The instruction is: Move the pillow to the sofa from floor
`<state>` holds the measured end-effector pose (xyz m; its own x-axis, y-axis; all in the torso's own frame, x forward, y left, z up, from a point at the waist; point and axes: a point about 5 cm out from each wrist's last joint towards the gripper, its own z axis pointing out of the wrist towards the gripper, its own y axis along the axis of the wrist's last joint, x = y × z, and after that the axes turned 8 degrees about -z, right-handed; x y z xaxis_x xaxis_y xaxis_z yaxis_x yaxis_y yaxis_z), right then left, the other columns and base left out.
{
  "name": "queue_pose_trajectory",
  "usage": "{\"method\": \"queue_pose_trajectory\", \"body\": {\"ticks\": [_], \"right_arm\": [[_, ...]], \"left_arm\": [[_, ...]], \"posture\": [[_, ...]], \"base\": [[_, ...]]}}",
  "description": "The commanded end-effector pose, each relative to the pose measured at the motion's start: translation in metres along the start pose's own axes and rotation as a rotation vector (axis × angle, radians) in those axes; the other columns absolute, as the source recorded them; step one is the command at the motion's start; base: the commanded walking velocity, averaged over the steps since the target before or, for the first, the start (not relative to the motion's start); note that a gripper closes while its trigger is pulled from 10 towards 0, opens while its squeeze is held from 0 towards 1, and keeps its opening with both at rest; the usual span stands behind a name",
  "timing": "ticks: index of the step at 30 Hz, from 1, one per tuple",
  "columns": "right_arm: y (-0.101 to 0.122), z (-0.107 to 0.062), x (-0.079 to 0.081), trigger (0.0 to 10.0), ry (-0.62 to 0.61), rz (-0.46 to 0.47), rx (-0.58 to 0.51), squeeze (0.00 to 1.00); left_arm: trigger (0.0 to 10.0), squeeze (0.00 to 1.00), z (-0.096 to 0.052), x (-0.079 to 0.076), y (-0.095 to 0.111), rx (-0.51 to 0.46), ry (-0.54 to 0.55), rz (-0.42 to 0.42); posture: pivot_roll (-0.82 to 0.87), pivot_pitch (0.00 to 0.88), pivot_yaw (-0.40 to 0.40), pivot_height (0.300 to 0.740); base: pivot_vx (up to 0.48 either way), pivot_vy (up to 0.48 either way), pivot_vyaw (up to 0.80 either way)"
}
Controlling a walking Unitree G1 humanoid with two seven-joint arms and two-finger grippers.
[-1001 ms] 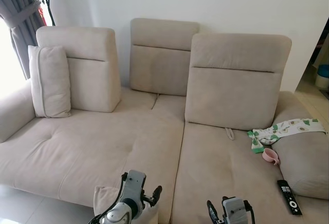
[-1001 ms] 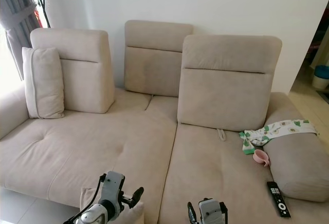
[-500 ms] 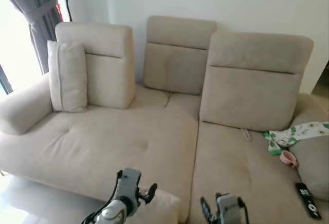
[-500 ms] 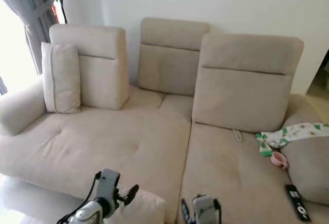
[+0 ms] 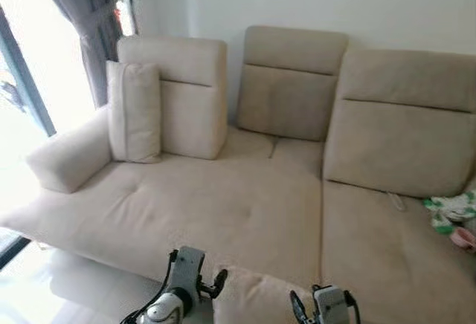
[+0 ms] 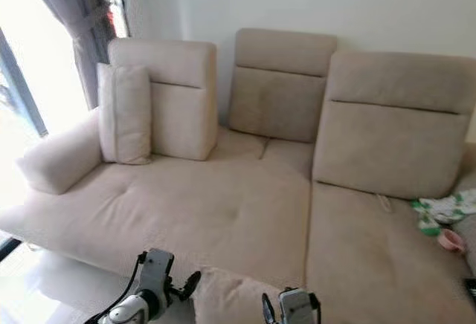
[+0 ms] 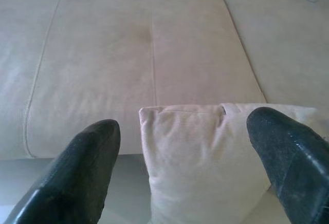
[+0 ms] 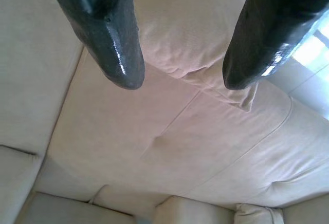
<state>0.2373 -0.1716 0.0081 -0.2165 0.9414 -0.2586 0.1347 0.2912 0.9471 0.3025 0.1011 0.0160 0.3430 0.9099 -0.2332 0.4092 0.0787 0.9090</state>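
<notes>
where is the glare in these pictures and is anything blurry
Eye views: the window is blown out white and reflects off the floor; the sofa is slightly soft. Left wrist view: the fingers are blurred, the pillow sharper.

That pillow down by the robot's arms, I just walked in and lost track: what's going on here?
The robot stands at the front edge of the beige sofa with a beige pillow in front of its two arms. The left gripper has its fingers spread open around one end of the pillow, and the right gripper is open at the other end. The pillow is level with the seat's front edge, not yet resting on it. A second pillow leans upright against a backrest.
</notes>
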Motion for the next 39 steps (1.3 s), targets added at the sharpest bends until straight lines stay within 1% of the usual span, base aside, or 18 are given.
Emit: {"method": "queue_pose_trajectory", "body": {"ticks": [1,6,8,10,18,21,25,31,32,33,35,36,37,38,39], "right_arm": [[-0.004,-0.003,-0.004,10.0,-0.013,-0.005,0.011,0.00],[-0.003,-0.003,-0.005,10.0,-0.017,-0.009,0.009,0.00],[-0.003,-0.002,-0.006,10.0,-0.025,-0.004,0.012,0.00],[-0.003,-0.002,-0.008,10.0,-0.035,0.011,0.014,0.00],[-0.002,-0.002,-0.008,10.0,-0.033,0.018,0.006,0.00],[-0.001,-0.002,-0.007,10.0,-0.027,0.012,-0.003,0.00],[0.001,0.000,-0.002,10.0,0.002,0.043,-0.017,0.00],[0.002,0.001,-0.001,10.0,0.010,0.043,-0.021,0.00],[0.002,0.001,-0.001,10.0,0.025,0.012,-0.023,0.00],[0.002,0.001,-0.001,10.0,0.025,0.012,-0.023,0.00],[0.002,0.001,0.002,10.0,0.072,-0.077,-0.026,0.00],[0.002,0.001,0.002,10.0,0.072,-0.077,-0.026,0.00],[-0.001,0.000,0.007,10.0,0.126,-0.127,-0.012,0.00],[-0.003,-0.001,0.012,10.0,0.184,-0.151,-0.001,0.00],[-0.003,-0.001,0.012,10.0,0.184,-0.151,-0.001,0.00]], "left_arm": [[10.0,0.00,0.000,-0.003,-0.003,0.006,-0.011,-0.007],[10.0,0.00,0.000,-0.004,-0.004,0.005,-0.012,-0.006],[10.0,0.00,0.000,-0.004,-0.004,0.005,-0.013,-0.006],[10.0,0.00,0.000,-0.005,-0.004,0.004,-0.016,-0.005],[10.0,0.00,0.000,-0.005,-0.004,0.005,-0.017,-0.001],[10.0,0.00,0.000,-0.005,-0.003,0.003,-0.016,0.000],[10.0,0.00,0.001,-0.005,-0.003,0.003,-0.012,0.002],[10.0,0.00,0.001,-0.005,-0.003,0.004,-0.007,0.001],[10.0,0.00,0.001,-0.005,-0.003,0.004,-0.005,0.002],[10.0,0.00,0.001,-0.005,-0.003,0.004,-0.005,0.002],[10.0,0.00,0.001,-0.005,-0.003,0.004,-0.002,0.013],[10.0,0.00,0.001,-0.005,-0.003,0.004,-0.002,0.013],[10.0,0.00,0.001,-0.005,-0.003,0.007,-0.002,0.029],[10.0,0.00,0.001,-0.005,-0.003,0.009,-0.016,0.066],[10.0,0.00,0.001,-0.005,-0.003,0.009,-0.016,0.066]], "posture": [[-0.09,0.000,0.047,0.740],[-0.09,0.000,0.045,0.740],[-0.09,0.000,0.043,0.740],[-0.09,0.000,0.042,0.740],[-0.09,0.000,0.042,0.740],[-0.09,0.000,0.042,0.740],[-0.09,0.000,0.045,0.740],[-0.09,0.000,0.046,0.740],[-0.09,0.000,0.047,0.740],[-0.09,0.000,0.047,0.740],[-0.09,0.000,0.050,0.740],[-0.09,0.000,0.050,0.740],[-0.10,0.000,0.052,0.740],[-0.10,0.000,0.054,0.740],[-0.10,0.000,0.054,0.740]], "base": [[0.000,0.000,0.00],[0.000,0.000,0.00],[0.000,0.000,-0.51],[0.000,0.000,-0.78],[0.000,0.000,-0.79],[0.000,0.000,0.00],[0.000,0.000,0.00],[0.000,0.000,0.00],[0.000,0.000,0.00],[0.000,0.000,0.00],[0.000,0.000,0.00],[0.000,0.000,0.00],[0.000,0.000,0.00],[0.000,0.000,0.00],[0.000,0.000,0.00]]}}
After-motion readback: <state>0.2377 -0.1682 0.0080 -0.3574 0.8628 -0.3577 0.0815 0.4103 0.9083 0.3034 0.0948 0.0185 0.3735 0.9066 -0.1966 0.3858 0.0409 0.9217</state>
